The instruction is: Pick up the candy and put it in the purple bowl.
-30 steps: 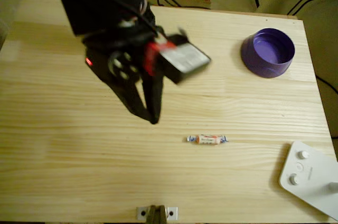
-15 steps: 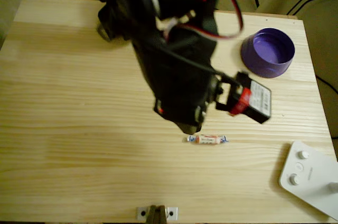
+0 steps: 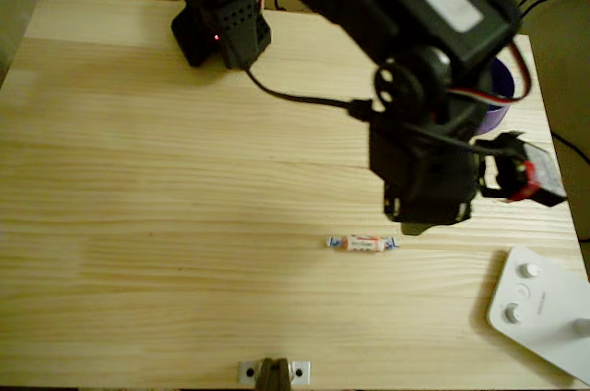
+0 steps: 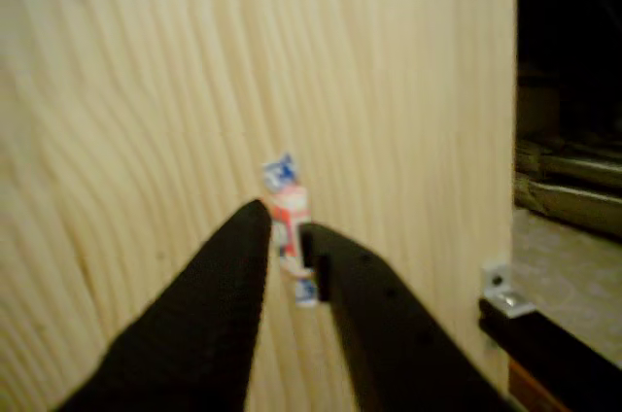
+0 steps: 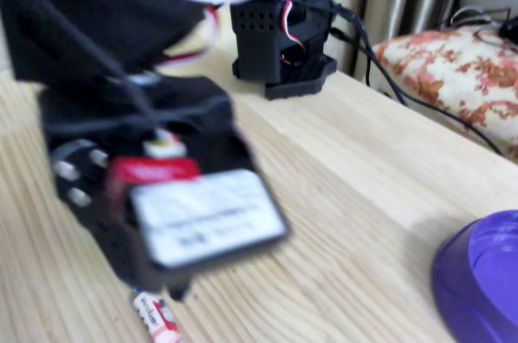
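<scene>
The candy point(image 3: 361, 243) lies flat on the wooden table point(image 3: 138, 207), a small white-and-orange sweet with twisted blue-white ends. My black gripper point(image 3: 419, 223) hangs just up and to the right of it in the overhead view, pointing down. In the wrist view the gripper point(image 4: 287, 225) has only a narrow gap at its tips, and the candy point(image 4: 290, 227) on the table shows through that gap. The candy point(image 5: 158, 319) sits just below the blurred gripper head in the fixed view. The purple bowl point(image 3: 499, 103) is at the back right, mostly hidden by the arm. Its rim point(image 5: 481, 282) shows clearly in the fixed view.
A white flat device with knobs point(image 3: 544, 313) lies at the front right corner. The arm's base point(image 3: 221, 27) stands at the back edge with cables trailing. A metal bracket point(image 3: 272, 373) sits on the front edge. A floral cushion point(image 5: 453, 60) lies beyond the table.
The arm has swung from the left of the table to the right, past the candy, and its head now hangs over the table between the candy and the bowl. The candy has not moved.
</scene>
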